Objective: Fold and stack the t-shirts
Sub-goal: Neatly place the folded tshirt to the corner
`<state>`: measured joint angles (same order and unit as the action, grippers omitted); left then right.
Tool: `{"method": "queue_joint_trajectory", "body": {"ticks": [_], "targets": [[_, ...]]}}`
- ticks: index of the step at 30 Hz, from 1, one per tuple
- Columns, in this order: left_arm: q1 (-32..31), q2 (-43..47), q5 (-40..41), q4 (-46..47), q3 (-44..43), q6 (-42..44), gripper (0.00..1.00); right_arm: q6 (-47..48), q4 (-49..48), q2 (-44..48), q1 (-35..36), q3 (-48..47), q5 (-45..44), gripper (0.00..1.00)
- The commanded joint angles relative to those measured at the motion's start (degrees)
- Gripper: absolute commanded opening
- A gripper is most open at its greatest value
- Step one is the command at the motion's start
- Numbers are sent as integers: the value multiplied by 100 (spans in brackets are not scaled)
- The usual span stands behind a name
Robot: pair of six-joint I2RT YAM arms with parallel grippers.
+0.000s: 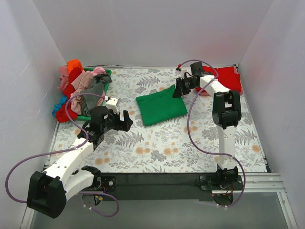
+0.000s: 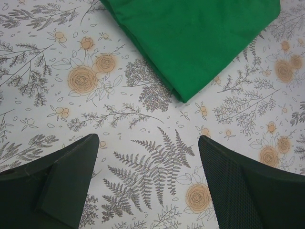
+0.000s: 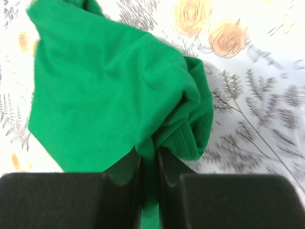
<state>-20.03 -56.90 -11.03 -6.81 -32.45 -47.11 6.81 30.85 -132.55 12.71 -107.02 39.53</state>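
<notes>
Green cotton, folded into a flat rectangle, makes up the green t-shirt (image 1: 161, 105) lying on the floral cloth (image 1: 157, 143) between the two grippers. Its long axis runs from the left gripper's side up toward the right gripper, tilted away from the arm bases at the right end. The right gripper (image 3: 148, 157) sits at that far right corner with its jaws closed to a narrow slit, a bunched fold of the green fabric pinched between them. The rest of the shirt spreads out ahead of its fingers. The left gripper (image 2: 147, 143) hovers over bare floral cloth, jaws spread wide and holding nothing, and the shirt's near corner lies just ahead of its fingertips. A red t-shirt (image 1: 228, 78) lies behind the right gripper. To the left gripper's outer side, a pile of t-shirts (image 1: 78, 88) spills from a basket (image 1: 108, 72).
</notes>
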Motion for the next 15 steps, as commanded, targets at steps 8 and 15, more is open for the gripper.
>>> {"method": "queue_joint_trajectory", "body": {"ticks": [8,15], "targets": [[-1,276,-75,83,28,79,85,681,316,1170,-58,-100,-700,1],[-1,355,-110,92,45,97,85,1120,562,1320,-58,-372,-1289,1]]}}
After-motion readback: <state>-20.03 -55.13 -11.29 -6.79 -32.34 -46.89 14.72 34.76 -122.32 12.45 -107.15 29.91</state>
